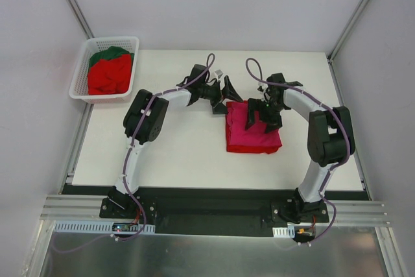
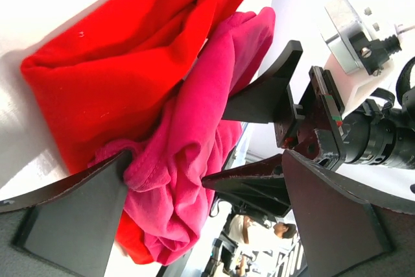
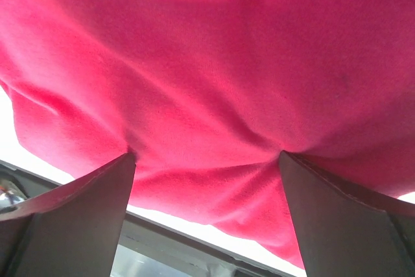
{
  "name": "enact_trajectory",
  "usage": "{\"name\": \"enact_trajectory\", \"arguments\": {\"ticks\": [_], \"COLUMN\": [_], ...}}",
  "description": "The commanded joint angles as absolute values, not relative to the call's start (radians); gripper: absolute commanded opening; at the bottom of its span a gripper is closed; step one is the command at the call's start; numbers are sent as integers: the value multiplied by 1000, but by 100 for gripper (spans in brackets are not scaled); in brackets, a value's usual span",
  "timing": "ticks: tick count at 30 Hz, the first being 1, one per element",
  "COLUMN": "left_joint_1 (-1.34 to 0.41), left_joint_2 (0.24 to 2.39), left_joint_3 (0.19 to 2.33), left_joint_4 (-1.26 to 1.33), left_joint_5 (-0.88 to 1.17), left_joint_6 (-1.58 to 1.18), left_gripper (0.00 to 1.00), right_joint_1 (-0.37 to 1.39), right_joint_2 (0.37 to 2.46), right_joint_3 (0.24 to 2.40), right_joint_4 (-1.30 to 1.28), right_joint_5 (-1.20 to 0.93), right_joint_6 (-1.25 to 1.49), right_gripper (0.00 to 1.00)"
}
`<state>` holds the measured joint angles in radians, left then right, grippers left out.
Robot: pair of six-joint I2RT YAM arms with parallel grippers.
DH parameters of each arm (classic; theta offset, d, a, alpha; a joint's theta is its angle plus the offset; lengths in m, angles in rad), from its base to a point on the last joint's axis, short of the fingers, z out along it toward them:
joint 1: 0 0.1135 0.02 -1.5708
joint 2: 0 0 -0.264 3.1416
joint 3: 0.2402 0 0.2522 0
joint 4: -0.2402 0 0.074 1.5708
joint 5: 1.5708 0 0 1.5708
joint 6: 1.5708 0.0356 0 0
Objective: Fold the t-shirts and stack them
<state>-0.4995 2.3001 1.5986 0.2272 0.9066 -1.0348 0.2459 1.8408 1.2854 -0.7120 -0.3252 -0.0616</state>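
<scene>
1. Two folded t-shirts stacked at centre of white table: magenta-pink cloth t-shirt on top, bright red cloth t-shirt beneath, its edges showing past the pink.
2. Left pincer: jaws wide apart, gripping nothing, at stack's upper left corner; one finger touches pink cloth in left wrist view.
3. Right pincer: jaws wide apart, both fingertips resting on pink shirt, nothing clamped.
4. White plastic lattice basket, upper left of frame: crumpled red shirts, dark green shirt behind them.
</scene>
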Motion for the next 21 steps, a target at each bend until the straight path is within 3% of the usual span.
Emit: {"name": "enact_trajectory", "arguments": {"ticks": [1,21], "left_joint_1": [-523,-564], "left_joint_2": [2313,2359], "left_joint_3": [1638,1689], "left_joint_4": [267,273], "left_joint_5": [899,877], "left_joint_6": [-1055,-1097], "left_gripper": [99,100], "right_joint_1": [224,206], "right_joint_2": [1825,1799], "right_joint_3": [1272,1252], "right_joint_4": [-684,-627], "right_joint_5": [-416,-505], "right_joint_6": [-26,15], "right_gripper": [96,96]}}
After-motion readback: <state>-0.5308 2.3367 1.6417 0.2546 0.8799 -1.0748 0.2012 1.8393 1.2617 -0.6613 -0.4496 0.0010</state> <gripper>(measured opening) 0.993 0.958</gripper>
